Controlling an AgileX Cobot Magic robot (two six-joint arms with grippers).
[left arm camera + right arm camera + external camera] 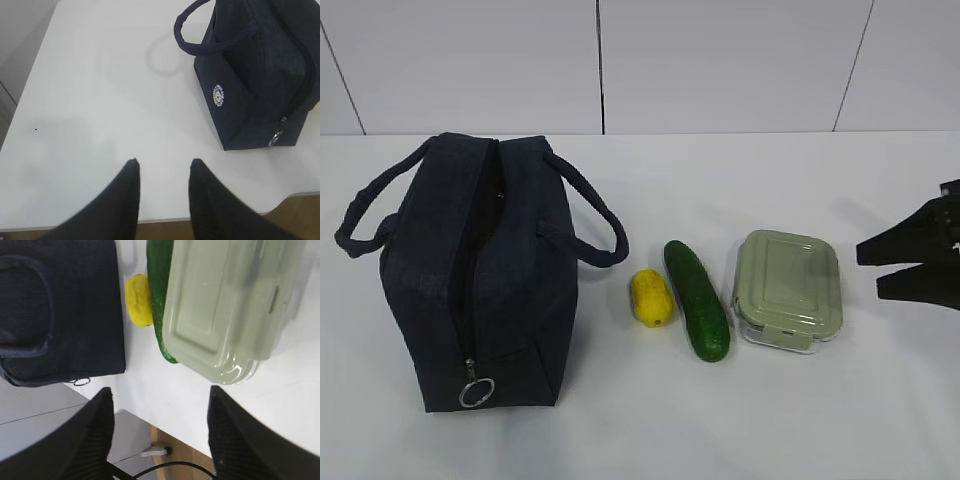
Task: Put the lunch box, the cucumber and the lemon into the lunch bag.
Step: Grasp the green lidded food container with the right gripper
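Note:
The navy lunch bag [480, 270] stands at the left with its top zipper drawn open and the ring pull [476, 392] at the near end. To its right lie the yellow lemon [652, 297], the dark green cucumber [697, 300] and the lunch box [788, 288] with its sage-green lid, side by side. My right gripper [870, 270] is open and empty, just right of the lunch box. In the right wrist view the gripper [161, 392] hovers near the lunch box [225, 310], cucumber [159, 290], lemon [139, 300] and bag [60, 310]. My left gripper [164, 167] is open and empty over bare table, left of the bag [260, 85].
The white table [620, 430] carries everything; a grey panelled wall [720, 60] stands behind it. The table's near edge [225, 216] runs just under my left gripper. A black cable [165, 467] lies on the floor beyond the table edge.

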